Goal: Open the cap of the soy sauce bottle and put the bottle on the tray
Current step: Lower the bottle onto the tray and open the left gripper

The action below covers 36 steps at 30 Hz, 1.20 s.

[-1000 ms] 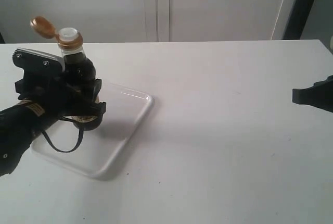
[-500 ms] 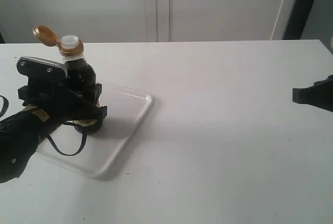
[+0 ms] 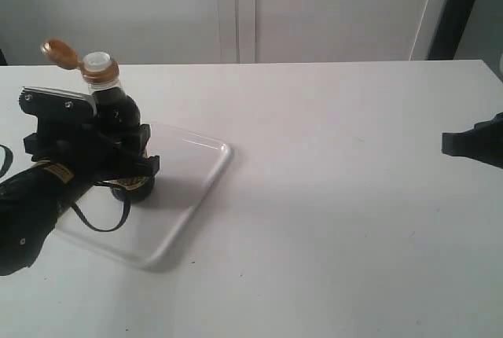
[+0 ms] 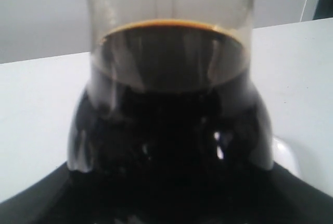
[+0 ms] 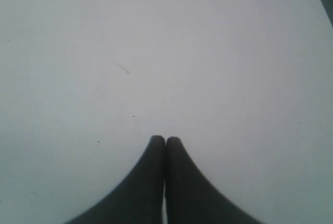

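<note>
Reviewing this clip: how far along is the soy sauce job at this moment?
Done: the cap is flipped open, its lid hanging off the collar with the white spout exposed. In hand: the left gripper holds the soy sauce bottle upright over the tray; whether its base touches the tray is hidden. Left: release and withdraw. The right gripper is shut, idle over bare table.

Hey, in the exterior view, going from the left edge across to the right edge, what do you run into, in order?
Left gripper clamped on the soy sauce bottle, its cap flipped open → bare right part of the tray → empty stretch of white table → right gripper at the right edge.
</note>
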Tool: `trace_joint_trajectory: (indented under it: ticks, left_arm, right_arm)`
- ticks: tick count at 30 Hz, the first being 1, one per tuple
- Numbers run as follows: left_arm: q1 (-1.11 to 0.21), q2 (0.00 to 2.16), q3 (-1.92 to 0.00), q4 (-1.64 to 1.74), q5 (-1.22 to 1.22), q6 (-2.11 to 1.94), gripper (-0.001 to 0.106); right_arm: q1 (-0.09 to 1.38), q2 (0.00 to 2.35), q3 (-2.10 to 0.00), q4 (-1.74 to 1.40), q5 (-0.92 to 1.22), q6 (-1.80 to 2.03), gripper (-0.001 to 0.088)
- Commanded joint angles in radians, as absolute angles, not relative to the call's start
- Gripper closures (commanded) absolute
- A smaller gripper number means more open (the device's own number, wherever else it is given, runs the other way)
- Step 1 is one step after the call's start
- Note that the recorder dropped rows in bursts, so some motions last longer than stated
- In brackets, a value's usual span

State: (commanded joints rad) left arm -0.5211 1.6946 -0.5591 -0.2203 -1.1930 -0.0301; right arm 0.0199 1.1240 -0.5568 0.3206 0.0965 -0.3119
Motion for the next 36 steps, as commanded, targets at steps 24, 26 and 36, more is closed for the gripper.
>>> trace_joint_trajectory:
  ticks: [24, 26, 36]
  left_arm:
    - [-0.521, 1.542, -0.465, -0.284, -1.185, -0.022, 0.008]
    - [-0.521, 1.516, -0.462, -0.284, -1.180, -0.022, 0.008]
    - [-0.521, 1.389, -0.462, -0.269, -1.039, -0.022, 0.008]
  right_arm:
    - [0.020, 1.124, -0.557, 0.324, 0.097, -0.312, 0.0868]
    - [0.020, 1.124, -0.557, 0.324, 0.097, -0.312, 0.0868]
    - [0.020, 1.124, -0.557, 0.324, 0.097, -0.312, 0.0868]
